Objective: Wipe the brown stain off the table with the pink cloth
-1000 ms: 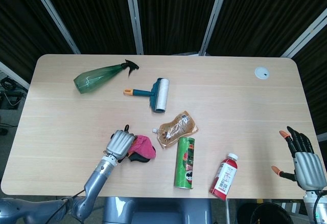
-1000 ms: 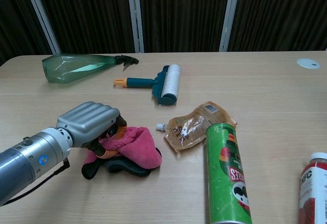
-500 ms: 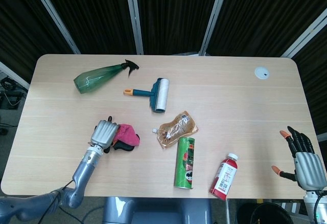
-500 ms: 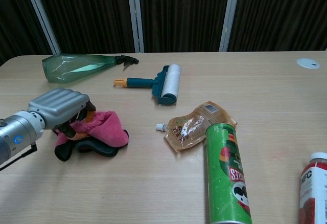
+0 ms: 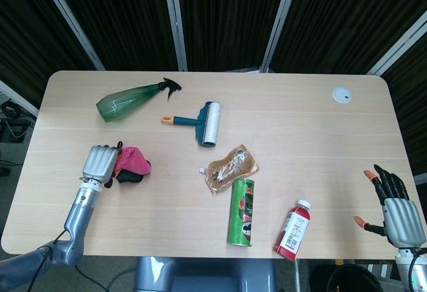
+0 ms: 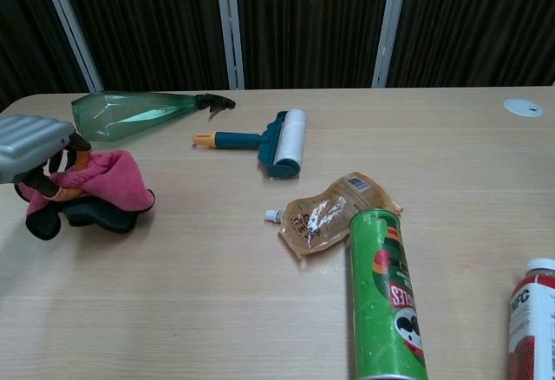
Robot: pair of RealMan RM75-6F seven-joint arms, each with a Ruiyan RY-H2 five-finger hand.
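My left hand (image 5: 99, 165) (image 6: 30, 141) holds the bunched pink cloth (image 5: 133, 161) (image 6: 100, 182) against the table at the left side, fingers curled down over its left part. Dark folds of the cloth show under the pink. No brown stain can be made out on the wood in either view. My right hand (image 5: 393, 207) hovers over the table's right front corner, fingers spread and nothing in it; the chest view does not show it.
A green spray bottle (image 5: 131, 99) lies at the back left, a lint roller (image 5: 202, 123) behind centre. A snack pouch (image 5: 230, 168), a green chip can (image 5: 241, 211) and a red drink bottle (image 5: 293, 230) lie right of the cloth. A white disc (image 5: 341, 94) sits far right.
My left hand has dragged the pink cloth steadily leftward and a little away from the front edge, away from the pouch and can. The right hand has stayed put.
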